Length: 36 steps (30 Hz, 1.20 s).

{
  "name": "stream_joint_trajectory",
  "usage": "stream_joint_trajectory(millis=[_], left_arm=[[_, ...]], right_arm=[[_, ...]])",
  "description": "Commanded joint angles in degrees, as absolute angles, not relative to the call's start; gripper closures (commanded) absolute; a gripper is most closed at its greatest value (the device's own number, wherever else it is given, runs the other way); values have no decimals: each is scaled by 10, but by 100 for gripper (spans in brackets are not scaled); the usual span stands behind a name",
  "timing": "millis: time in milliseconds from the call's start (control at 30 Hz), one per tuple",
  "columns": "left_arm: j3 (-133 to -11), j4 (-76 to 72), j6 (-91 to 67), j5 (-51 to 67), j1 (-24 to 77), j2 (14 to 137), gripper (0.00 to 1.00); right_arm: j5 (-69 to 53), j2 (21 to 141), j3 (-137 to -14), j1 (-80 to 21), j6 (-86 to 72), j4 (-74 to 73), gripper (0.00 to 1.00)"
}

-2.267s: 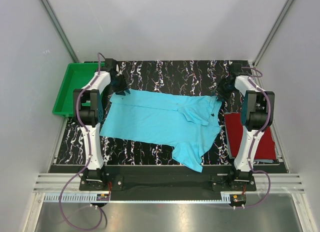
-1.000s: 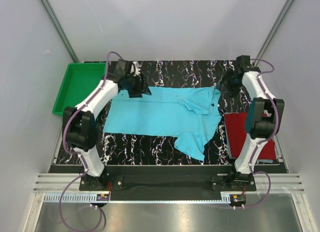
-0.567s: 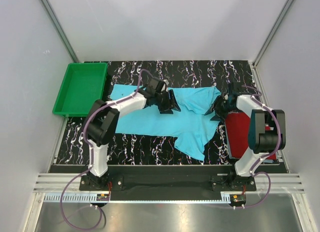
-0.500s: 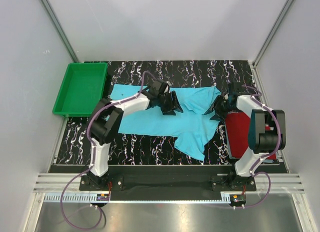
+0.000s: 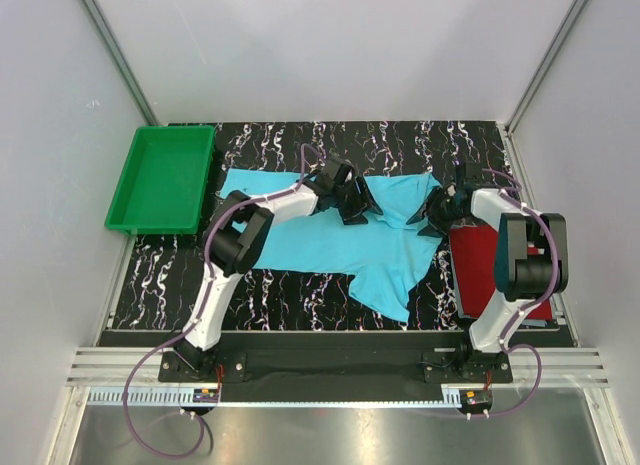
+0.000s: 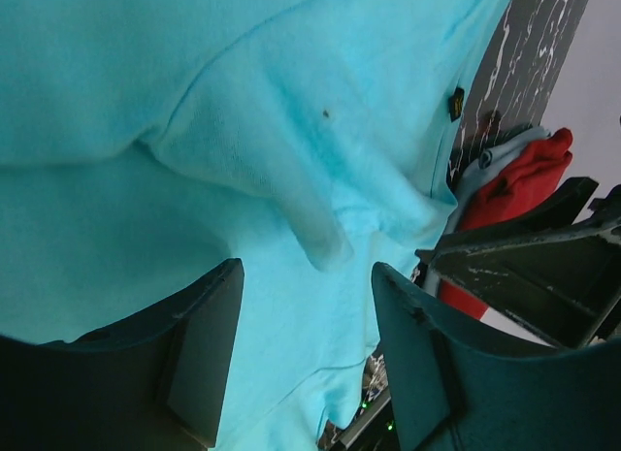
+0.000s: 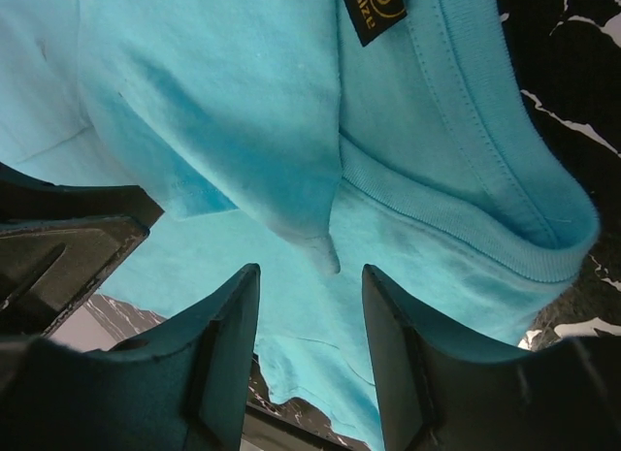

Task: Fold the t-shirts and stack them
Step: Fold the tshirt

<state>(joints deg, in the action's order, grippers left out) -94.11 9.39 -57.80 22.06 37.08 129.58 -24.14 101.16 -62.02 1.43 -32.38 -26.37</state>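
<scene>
Tee (image 5: pixel 310 240), turquoise, below left fingers (image 6: pixel 199 354), right fingers (image 7: pixel 223 354), both apart; red tee (image 5: pixel 472 270) half-hidden.

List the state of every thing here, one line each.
turquoise tee: not yet folded, spread on the table, rumpled at the collar end.
red tee: folded, lying flat at the right.
tray: empty.
left pincer: open, over the turquoise tee, a sleeve fold between its jaws.
right pincer: open, at the collar, a cloth corner between its jaws.
</scene>
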Motion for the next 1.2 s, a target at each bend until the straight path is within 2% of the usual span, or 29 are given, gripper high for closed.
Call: stream_joint_trajectory(millis=[0, 167, 267, 333, 367, 533, 733, 767, 867, 1100, 1167], left_arm=[[-979, 70, -599, 225, 371, 1313, 41], [-1006, 74, -599, 234, 370, 1332, 49], [-1022, 82, -592, 236, 369, 1340, 61], [-1038, 94, -585, 235, 367, 1344, 72], [-1043, 109, -575, 235, 367, 1344, 76], [-1075, 174, -543, 236, 359, 1340, 100], [-1077, 246, -512, 243, 344, 1319, 99], [-1078, 246, -508, 245, 341, 1322, 93], [-1109, 249, -503, 257, 334, 1338, 84], [-1251, 258, -492, 286, 312, 1417, 75], [-1266, 265, -474, 280, 307, 1424, 62]], right_arm=[[-250, 1028, -647, 15, -326, -249, 47], [-257, 1048, -663, 15, -330, -249, 53], [-255, 1058, -671, 15, -330, -248, 56], [-254, 1064, -680, 15, -326, -248, 62], [-254, 1066, -683, 15, -324, -248, 65], [-262, 1059, -676, 15, -323, -250, 100], [-272, 1019, -650, 15, -351, -240, 100], [-272, 1019, -655, 15, -359, -236, 100], [-270, 1041, -699, 15, -370, -230, 100], [-275, 1128, -784, 17, -394, -231, 100], [-274, 1141, -803, 18, -394, -233, 100]])
